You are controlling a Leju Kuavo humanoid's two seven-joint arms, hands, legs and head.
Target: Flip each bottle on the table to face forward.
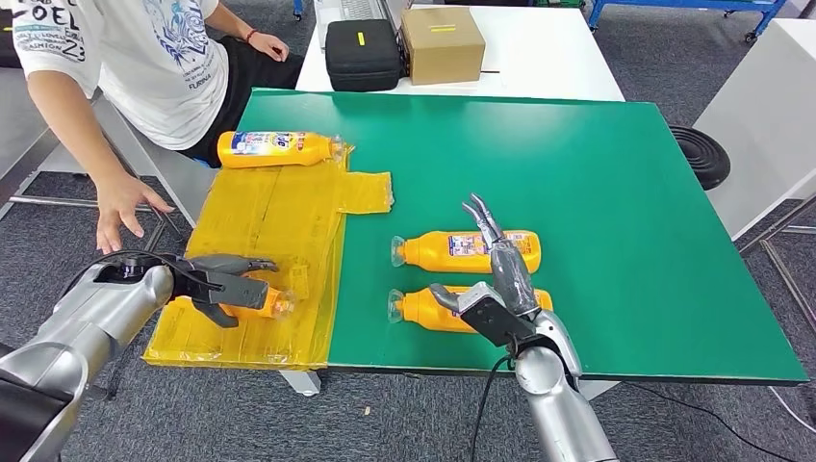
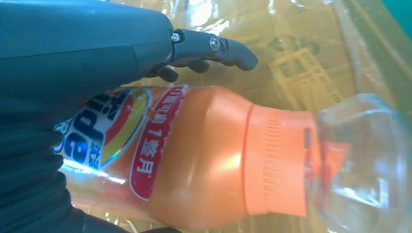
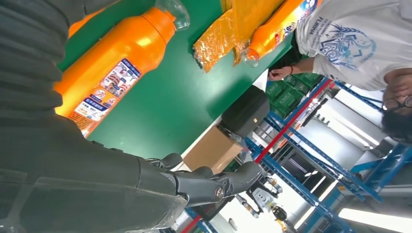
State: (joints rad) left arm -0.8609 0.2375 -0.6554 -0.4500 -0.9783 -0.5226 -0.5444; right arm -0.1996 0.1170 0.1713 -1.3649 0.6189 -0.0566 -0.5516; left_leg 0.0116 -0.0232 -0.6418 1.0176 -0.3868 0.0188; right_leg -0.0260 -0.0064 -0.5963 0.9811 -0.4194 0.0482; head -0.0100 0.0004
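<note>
The left hand (image 1: 226, 287) grips an orange bottle (image 1: 260, 303) over the yellow taped sheet (image 1: 279, 221) (clear cap pointing right). The right hand (image 1: 500, 279), fingers spread and holding nothing, hovers above two orange bottles (image 1: 452, 252) lying on the green table (image 1: 597, 192).

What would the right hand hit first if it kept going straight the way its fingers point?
Probably nothing soon: the right hand is raised over the two orange bottles, fingers aimed across bare green table. Height is unclear.

The bottle (image 2: 160, 160) label carries Chinese characters reading "1整月". The person's white shirt (image 3: 340, 43) reads "FURINA"; other print stays illegible.
</note>
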